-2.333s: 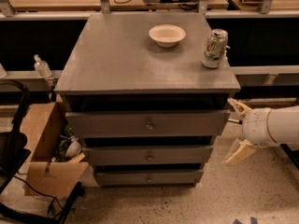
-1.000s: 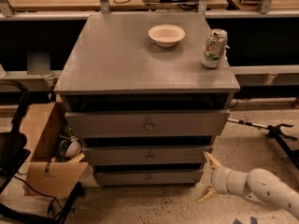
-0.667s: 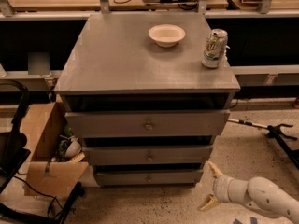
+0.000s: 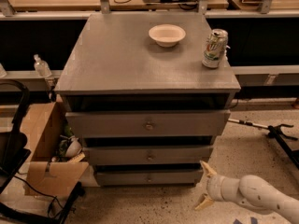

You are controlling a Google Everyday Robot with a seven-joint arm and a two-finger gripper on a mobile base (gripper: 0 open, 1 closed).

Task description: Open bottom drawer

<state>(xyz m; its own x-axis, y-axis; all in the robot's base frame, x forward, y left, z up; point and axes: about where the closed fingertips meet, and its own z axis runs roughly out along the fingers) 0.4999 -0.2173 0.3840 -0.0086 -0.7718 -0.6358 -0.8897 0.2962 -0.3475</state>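
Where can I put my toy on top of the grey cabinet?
The left half and front strip of the cabinet top are bare, left of the bowl and in front of the can. The back right part is crowded. The gripper, fingers open, hangs low, right of the bottom drawer.

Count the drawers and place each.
3, stacked, none hidden: top drawer, middle drawer, bottom drawer lowest. The open gripper is near the floor, right of the bottom drawer.

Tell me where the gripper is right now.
In the camera view the gripper sits low at the right, jaws spread, just beyond the right end of the bottom drawer and apart from its centre knob.
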